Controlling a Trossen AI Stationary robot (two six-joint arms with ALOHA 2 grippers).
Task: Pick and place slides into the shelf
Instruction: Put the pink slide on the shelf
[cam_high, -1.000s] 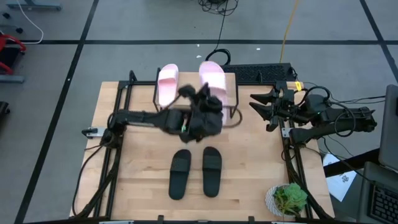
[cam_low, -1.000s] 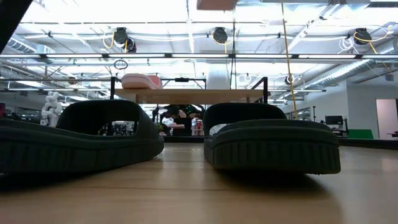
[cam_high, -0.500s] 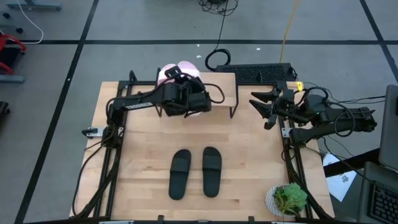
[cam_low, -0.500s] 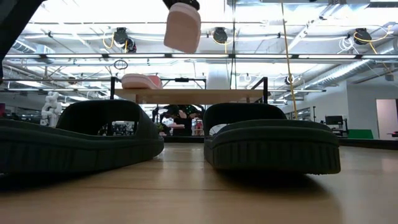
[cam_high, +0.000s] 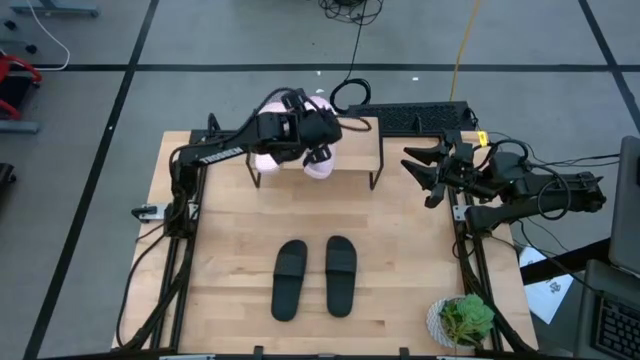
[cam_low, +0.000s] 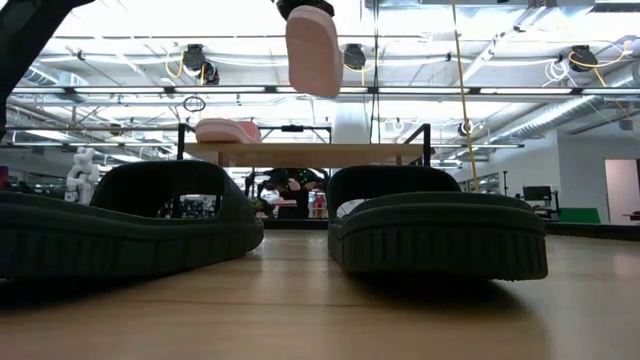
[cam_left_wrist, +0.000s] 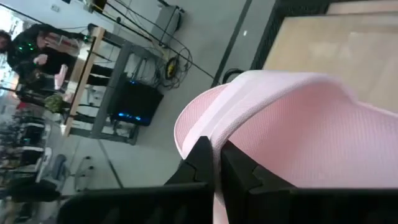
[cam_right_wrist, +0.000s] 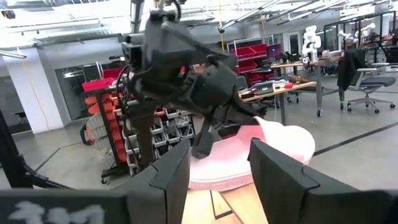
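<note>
One light pink slide sandal already lies on the low light-wood shelf with black metal legs, and the left gripper, jaws clamped on the second light pink slide sandal, holds it in the air above that shelf. By my reading the task is nearly half done: the two black slide sandals wait side by side on the wooden worktop, while the right gripper idles at the worktop's right edge, jaws spread and empty.

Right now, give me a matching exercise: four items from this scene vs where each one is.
Items:
1. held pink slide
2. other pink slide
3. black slides
4. right gripper

Places:
A. flat on the shelf
B. on the tabletop, side by side, near the front
C. above the table's right side, idle
D. in the air above the shelf, clamped by the left gripper

Pairs: 1-D, 2-A, 3-B, 4-C
</note>
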